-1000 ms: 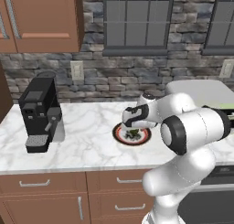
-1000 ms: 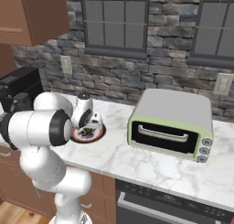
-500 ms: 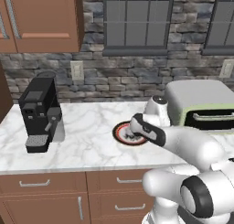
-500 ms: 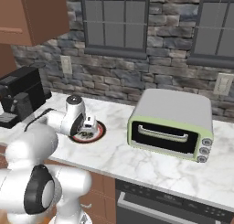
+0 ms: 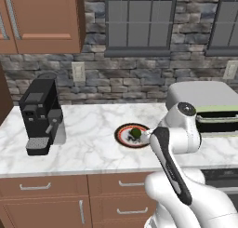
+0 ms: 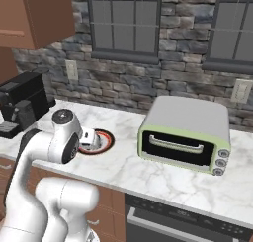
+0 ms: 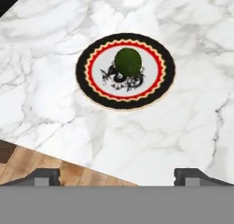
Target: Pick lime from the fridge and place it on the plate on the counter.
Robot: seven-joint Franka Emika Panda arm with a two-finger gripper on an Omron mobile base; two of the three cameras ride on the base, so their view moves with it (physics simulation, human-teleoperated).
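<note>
The dark green lime rests on the plate, a round plate with a dark and red rim and a white centre with a dark motif. The plate lies on the white marble counter. My gripper is open with nothing between its widely spread fingertips, and it is drawn back from the plate above the counter's front edge. From the left base view, the lime sits on the plate just left of my white arm. In the right base view my arm covers part of the plate. The fridge is out of view.
A black coffee machine stands at the counter's left end. A pale green toaster oven stands to the right of the plate. Brown wall cabinets hang above, and a stone wall with windows runs behind. Wooden floor shows past the counter edge.
The hand has drawn back from just over the plate toward the counter's front edge, and the arm has folded. The lime stays on the plate, free of the fingers.
</note>
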